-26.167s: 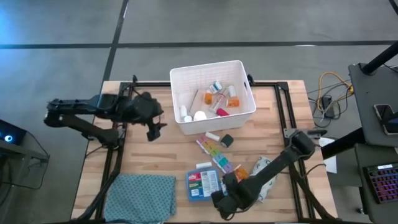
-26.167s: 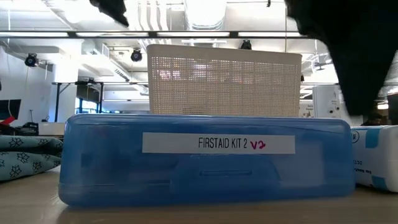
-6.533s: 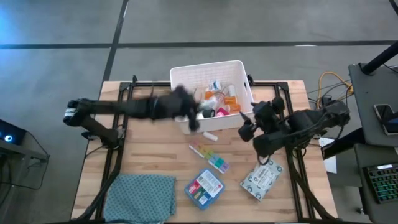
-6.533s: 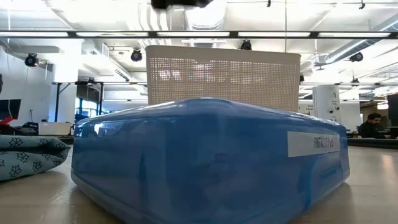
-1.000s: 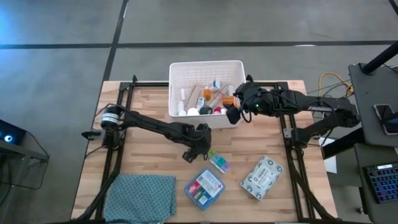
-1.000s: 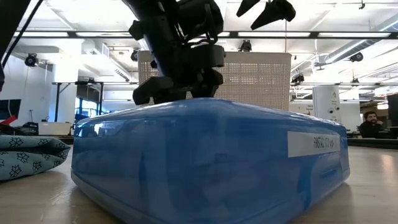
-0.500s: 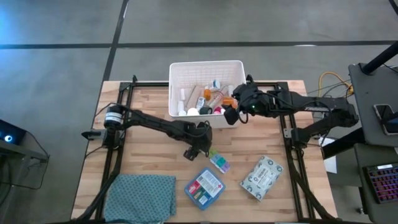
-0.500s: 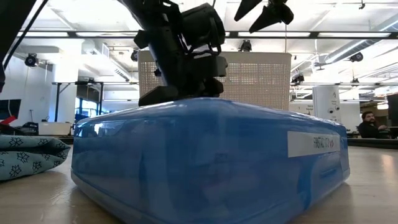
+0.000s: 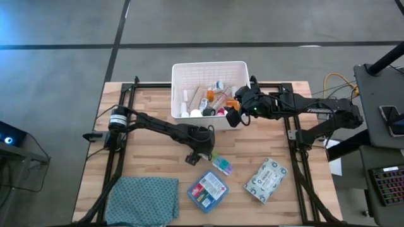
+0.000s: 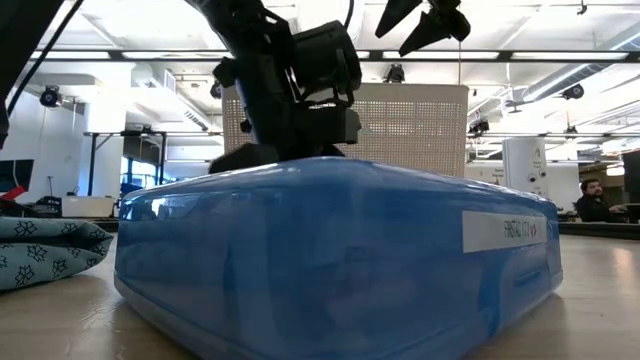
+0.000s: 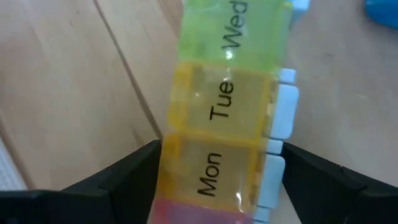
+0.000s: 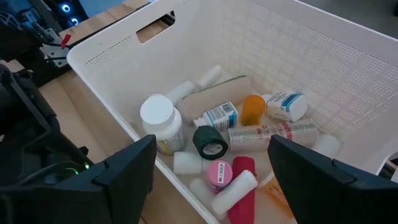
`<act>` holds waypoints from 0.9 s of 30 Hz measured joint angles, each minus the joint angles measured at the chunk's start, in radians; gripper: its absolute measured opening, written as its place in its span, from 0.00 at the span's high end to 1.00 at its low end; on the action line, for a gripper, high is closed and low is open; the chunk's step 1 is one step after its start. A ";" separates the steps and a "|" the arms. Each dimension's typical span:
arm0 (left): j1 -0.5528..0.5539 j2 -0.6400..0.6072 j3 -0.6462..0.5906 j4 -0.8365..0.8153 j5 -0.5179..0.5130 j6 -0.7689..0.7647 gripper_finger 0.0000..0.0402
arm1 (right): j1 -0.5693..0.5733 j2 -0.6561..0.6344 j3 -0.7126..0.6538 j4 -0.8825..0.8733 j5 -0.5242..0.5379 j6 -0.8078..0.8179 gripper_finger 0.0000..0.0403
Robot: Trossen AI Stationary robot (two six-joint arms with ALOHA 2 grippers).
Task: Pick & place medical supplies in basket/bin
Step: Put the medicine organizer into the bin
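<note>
Supplies were mostly in the bin already, which sat at twelve o'clock on the surface: you could count a white bottle, a black tape roll, a pink-capped container, an orange vial and several tubes lying loose on its floor.

Three items were left outside, as far as you could see. The pill organiser strip lay near the centre, the first-aid box at about six o'clock, and the wipes pack at about five o'clock. The teal cloth at seven o'clock was not part of the job.

Your left gripper was down at the strip's nine-o'clock end, fingers spread wide on either side of its Monday cell and not yet pressed against it. Your right gripper hung over the bin's three-o'clock rim, fingers apart and carrying nothing.
</note>
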 joint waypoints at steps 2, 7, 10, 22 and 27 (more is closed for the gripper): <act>-0.001 -0.009 -0.001 -0.005 0.001 -0.006 0.31 | 0.000 0.000 0.000 0.000 0.000 0.000 0.26; -0.009 -0.022 0.003 -0.051 0.000 -0.044 0.42 | 0.000 0.000 0.000 -0.001 0.000 -0.006 0.28; -0.026 -0.037 0.030 -0.121 -0.002 -0.130 0.42 | 0.009 -0.002 0.000 -0.001 0.000 -0.016 0.29; -0.108 -0.204 0.248 -0.260 -0.104 -0.346 0.40 | 0.109 -0.097 -0.001 -0.007 0.002 -0.077 0.31; -0.113 -0.261 0.386 -0.337 -0.263 -0.417 0.40 | 0.191 -0.217 -0.001 -0.012 0.038 -0.058 0.33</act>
